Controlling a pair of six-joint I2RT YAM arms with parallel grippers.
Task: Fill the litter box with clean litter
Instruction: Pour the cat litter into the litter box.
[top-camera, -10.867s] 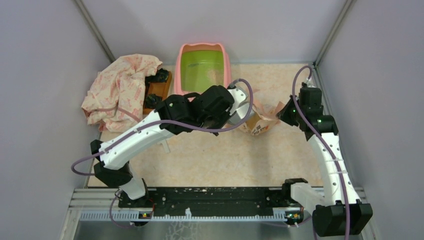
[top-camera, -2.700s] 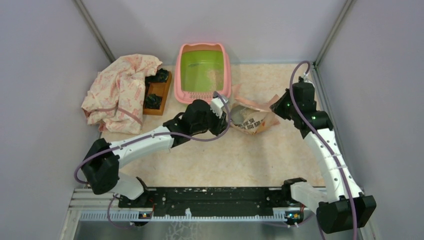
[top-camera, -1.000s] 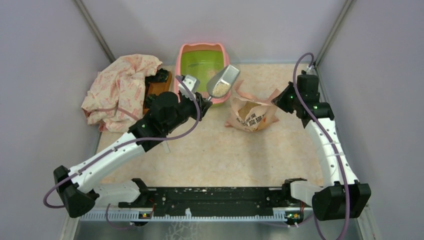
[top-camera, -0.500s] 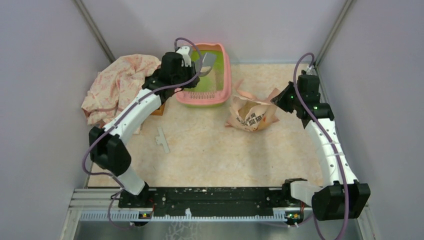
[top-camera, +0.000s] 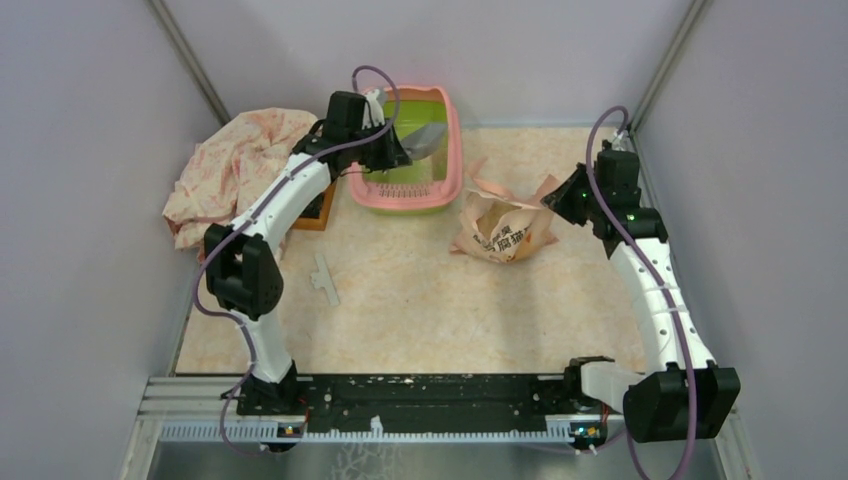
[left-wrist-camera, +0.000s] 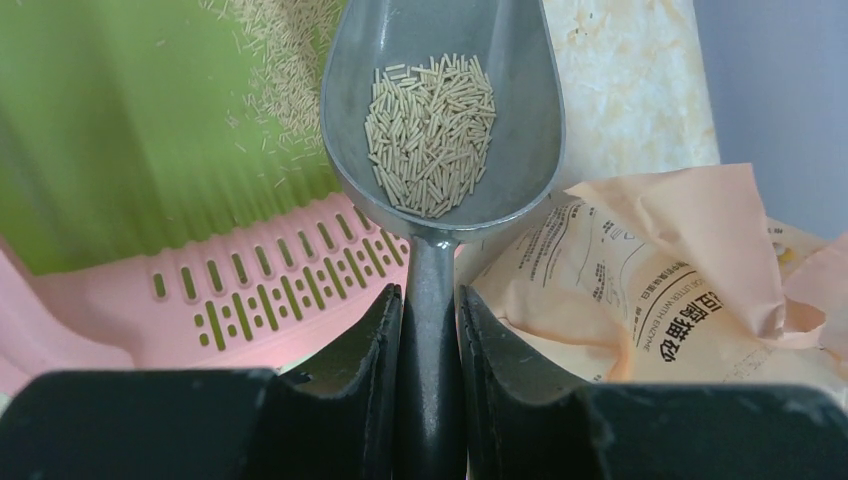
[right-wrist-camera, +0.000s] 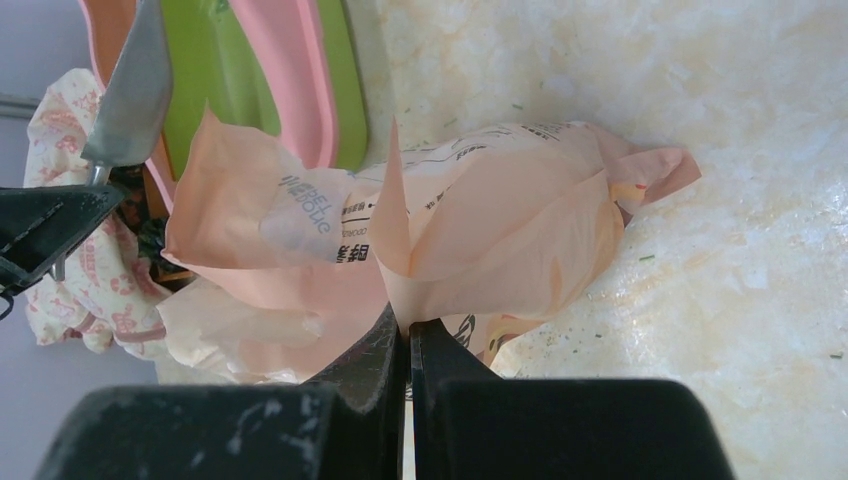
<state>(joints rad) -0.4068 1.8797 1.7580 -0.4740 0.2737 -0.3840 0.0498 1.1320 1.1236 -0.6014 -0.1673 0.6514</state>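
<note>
Gripping the scoop (left-wrist-camera: 440, 60) by its handle, your left gripper (left-wrist-camera: 432, 308) holds clean litter (left-wrist-camera: 430, 130) over the litter box (top-camera: 405, 193) at twelve o'clock; your right gripper (right-wrist-camera: 407, 335), closed tight, pinches the bag (top-camera: 505, 235) at two o'clock.

Robot test cell in a lab.
Plain lilac-grey partition walls (top-camera: 80, 200) on slim metal corner posts (top-camera: 186, 57) box in a marbled beige tabletop (top-camera: 440, 300). Two white-and-black robot arms (top-camera: 285, 195) are bolted to a black plate (top-camera: 430, 392) on an aluminium rail (top-camera: 430, 432). A pink-rimmed, lime-green plastic litter box (top-camera: 400, 198) serves as the prop.
</note>
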